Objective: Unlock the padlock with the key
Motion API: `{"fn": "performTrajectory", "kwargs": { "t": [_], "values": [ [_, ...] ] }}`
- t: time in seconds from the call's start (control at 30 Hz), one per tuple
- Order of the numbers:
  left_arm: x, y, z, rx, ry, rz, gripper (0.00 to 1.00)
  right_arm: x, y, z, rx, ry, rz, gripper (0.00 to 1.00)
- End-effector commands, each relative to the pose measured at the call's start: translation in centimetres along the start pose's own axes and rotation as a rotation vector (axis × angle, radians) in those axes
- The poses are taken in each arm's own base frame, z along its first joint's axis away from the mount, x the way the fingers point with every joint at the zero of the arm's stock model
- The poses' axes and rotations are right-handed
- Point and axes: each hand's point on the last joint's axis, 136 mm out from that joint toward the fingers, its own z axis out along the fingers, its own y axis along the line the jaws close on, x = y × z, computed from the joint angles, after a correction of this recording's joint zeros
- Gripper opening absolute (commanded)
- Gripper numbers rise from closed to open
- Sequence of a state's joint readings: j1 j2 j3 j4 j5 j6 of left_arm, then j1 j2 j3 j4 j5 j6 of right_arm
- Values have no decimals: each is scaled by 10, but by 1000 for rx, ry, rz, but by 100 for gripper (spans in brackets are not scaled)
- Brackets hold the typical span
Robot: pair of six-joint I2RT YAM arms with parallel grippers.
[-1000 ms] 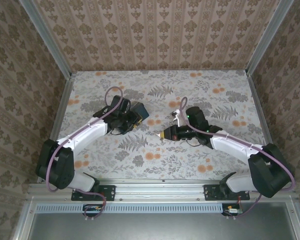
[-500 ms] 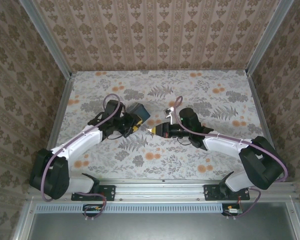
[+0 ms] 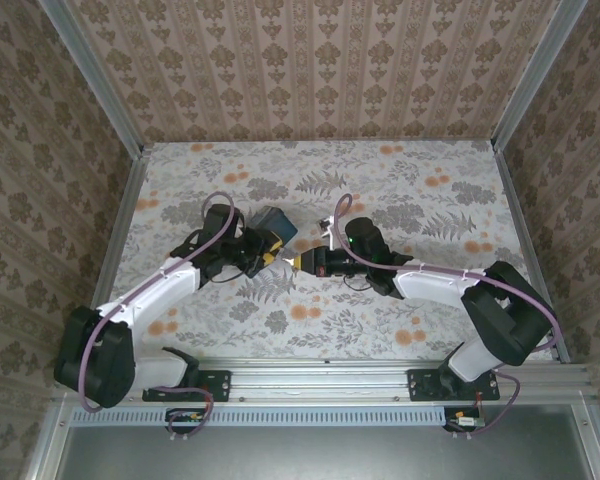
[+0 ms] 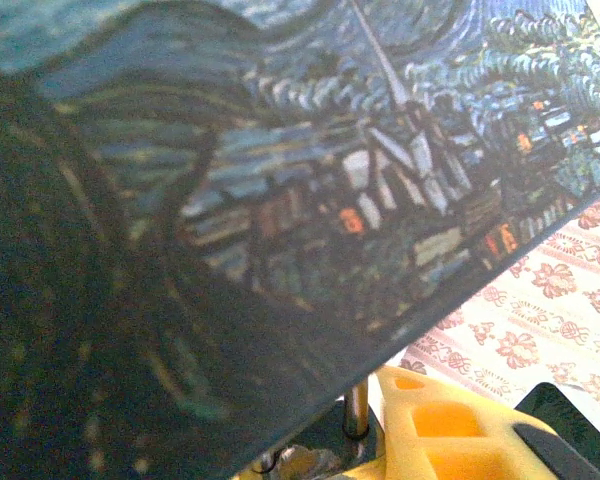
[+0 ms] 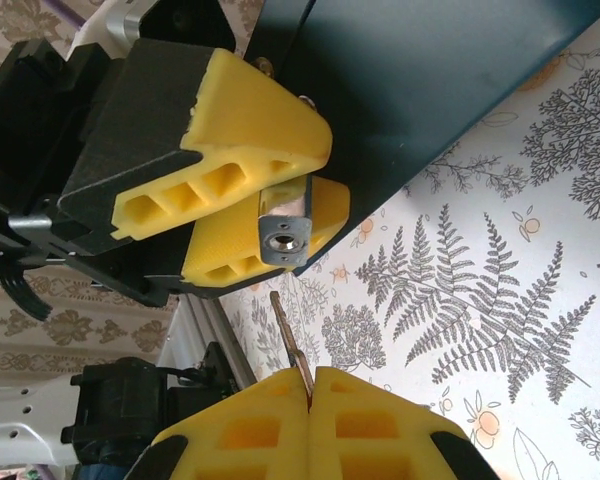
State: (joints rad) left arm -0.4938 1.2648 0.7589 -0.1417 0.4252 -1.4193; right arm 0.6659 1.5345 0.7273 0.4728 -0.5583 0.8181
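My left end effector (image 5: 298, 178) clamps the padlock (image 5: 283, 225) beside the blue tin (image 5: 430, 80). My right end effector (image 5: 310, 385) pinches the key (image 5: 290, 345), tip just short of the keyhole. Judged rigid, light, slippery: grip the key's head.

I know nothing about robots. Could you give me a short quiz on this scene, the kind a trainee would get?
1. True or false: the key pinched in the right gripper is already inside the padlock.
2. What grips the padlock's body?
A. the left gripper
B. the right gripper
C. nothing holds it
3. Fill in: the padlock's keyhole end faces the ___ gripper.

Key
1. False. The key's tip stops short of the keyhole, with a gap between them.
2. A. Its yellow pads clamp the padlock's body.
3. right
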Motion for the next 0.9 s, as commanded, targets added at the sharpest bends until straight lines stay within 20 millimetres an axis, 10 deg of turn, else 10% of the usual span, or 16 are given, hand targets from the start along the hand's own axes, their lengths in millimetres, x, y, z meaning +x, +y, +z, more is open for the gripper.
{"fn": "performTrajectory", "kwargs": {
  "t": [0.0, 0.87],
  "values": [
    [1, -18, -8, 69, 6, 12, 4, -17, 13, 4, -28, -48, -42, 0],
    [-1, -13, -8, 66, -12, -18, 3, -25, 8, 14, -25, -65, -22, 0]
  ]
}}
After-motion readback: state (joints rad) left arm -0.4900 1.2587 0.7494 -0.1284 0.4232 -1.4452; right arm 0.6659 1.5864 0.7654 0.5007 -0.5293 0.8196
